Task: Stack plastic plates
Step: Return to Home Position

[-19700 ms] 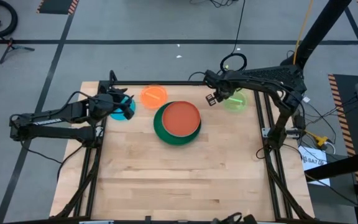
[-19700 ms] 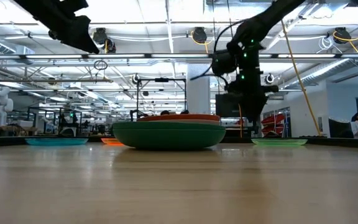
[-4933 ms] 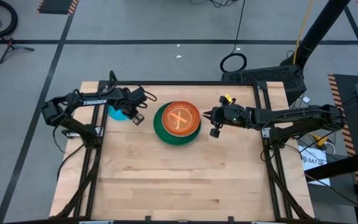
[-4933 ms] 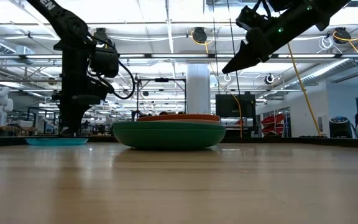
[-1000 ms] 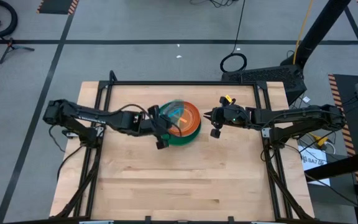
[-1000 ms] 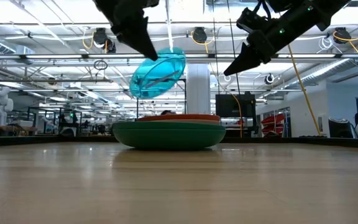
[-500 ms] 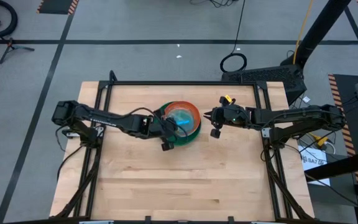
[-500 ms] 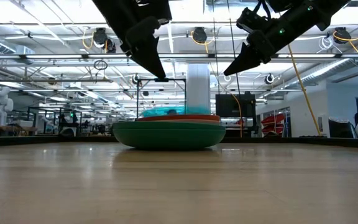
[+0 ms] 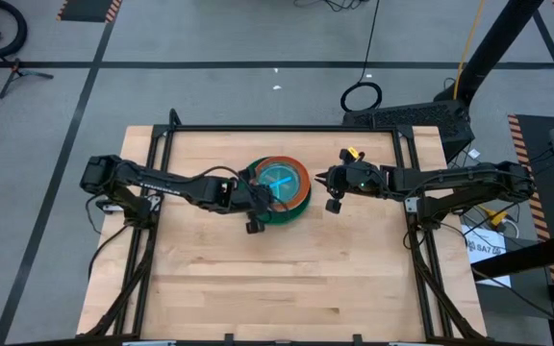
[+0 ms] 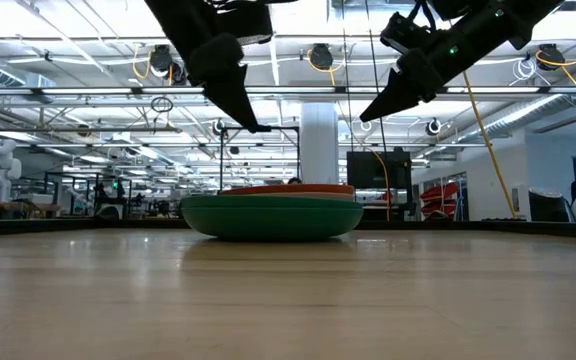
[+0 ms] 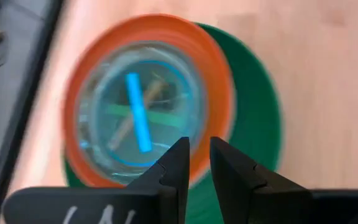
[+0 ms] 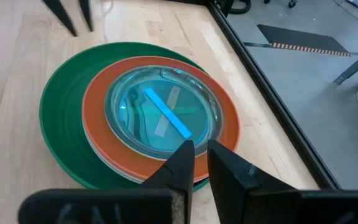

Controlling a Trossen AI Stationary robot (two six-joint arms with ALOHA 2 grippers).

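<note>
Well, from above you see the plates as one pile on the wooden table point(image 9: 258, 288), between the two arms. A dark green plate point(image 9: 287, 215) is at the bottom, an orange-red plate point(image 9: 301, 174) sits off-centre on it, and the translucent blue plate point(image 9: 279, 181) lies on top. The left gripper point(image 9: 264, 195) hangs over the pile's left edge. The right gripper point(image 9: 321, 179) waits just beside the pile, not touching it.

In the low view you find both grippers well above the pile, and the blue plate is hidden behind the orange-red rim.

The left wrist view shows you a bright blue strip across the blue plate. The jaws stand slightly apart and empty, with the plate ahead of them.

In the right wrist view the jaws leave only a thin slit and hold nothing, and the pile lies before them.
</note>
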